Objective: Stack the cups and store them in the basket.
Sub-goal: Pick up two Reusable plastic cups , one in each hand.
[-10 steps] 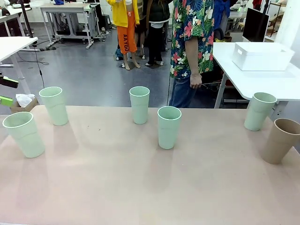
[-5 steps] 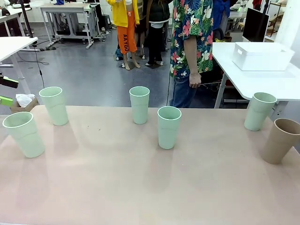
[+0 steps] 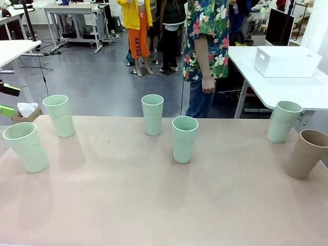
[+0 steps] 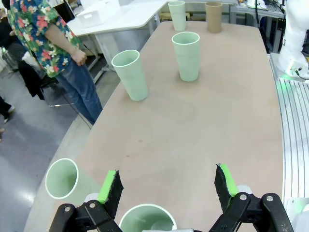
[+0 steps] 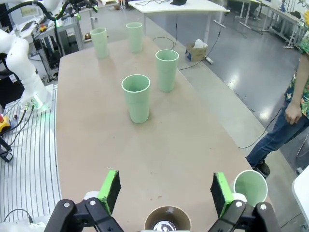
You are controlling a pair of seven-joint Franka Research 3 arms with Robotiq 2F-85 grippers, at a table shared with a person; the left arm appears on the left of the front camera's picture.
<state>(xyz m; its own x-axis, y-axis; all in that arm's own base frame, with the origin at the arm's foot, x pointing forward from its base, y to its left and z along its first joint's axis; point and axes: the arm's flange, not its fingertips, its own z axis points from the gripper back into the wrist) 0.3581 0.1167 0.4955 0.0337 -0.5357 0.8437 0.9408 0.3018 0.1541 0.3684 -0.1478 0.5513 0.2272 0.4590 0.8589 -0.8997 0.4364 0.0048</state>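
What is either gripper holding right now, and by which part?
Nothing is held. The left gripper and right gripper are both open and empty.

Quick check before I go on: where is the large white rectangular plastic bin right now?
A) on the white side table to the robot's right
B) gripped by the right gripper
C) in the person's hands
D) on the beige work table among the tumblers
A: the large white rectangular plastic bin stands on the white side table, off the beige work table, with no hand or gripper on it.
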